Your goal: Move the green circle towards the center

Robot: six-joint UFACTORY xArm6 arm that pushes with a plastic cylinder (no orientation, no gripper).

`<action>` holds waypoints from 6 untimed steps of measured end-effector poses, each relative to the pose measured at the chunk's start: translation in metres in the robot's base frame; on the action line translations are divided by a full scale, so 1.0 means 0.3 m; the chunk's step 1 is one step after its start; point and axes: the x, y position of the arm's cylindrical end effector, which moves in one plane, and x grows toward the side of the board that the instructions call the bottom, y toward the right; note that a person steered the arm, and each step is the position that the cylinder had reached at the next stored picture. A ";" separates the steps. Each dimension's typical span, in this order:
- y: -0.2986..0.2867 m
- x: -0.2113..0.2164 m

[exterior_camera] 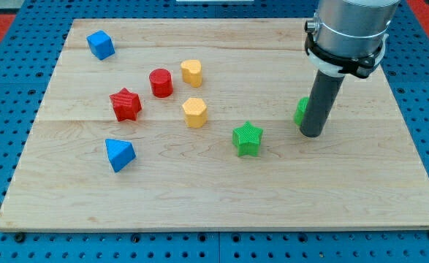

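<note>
The green circle (300, 111) stands at the view's right of the board, mostly hidden behind my rod; only its left edge shows. My tip (311, 134) rests on the board right in front of it, at its lower right, touching or nearly touching. A green star (248, 138) lies to the left of my tip, nearer the board's middle.
On the wooden board (214, 197): a yellow heart (191, 71), a yellow hexagon (194, 112), a red cylinder (161, 82), a red star (126, 104), a blue cube (101, 44) at the top left, a blue triangle (119, 154) at the lower left.
</note>
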 end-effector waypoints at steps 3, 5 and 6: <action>-0.004 0.028; -0.010 0.048; 0.088 0.009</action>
